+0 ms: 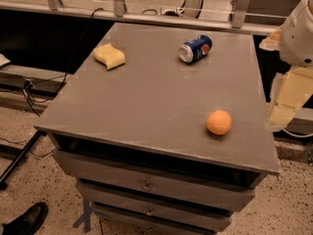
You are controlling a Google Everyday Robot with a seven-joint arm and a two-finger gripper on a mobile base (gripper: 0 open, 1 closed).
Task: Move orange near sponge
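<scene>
Camera view: nothing of the task looks done yet. The orange (218, 122) sits on the counter (146, 97) near its front right corner, well apart from the sponge (109, 56) at the back left (a blue soda can (195, 49) lies on its side at the back). The end effector (282, 104) hangs off the counter's right edge, holding nothing; it is wide apart. Reaching, grasping and carrying all remain.

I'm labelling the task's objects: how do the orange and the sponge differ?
The orange is a round ball; the sponge is a pale yellow block with wavy edges. The orange sits front right on the table; the sponge lies back left. The orange is nearer the gripper, which hangs beside the table's right edge. Both rest untouched on the grey top.
</scene>
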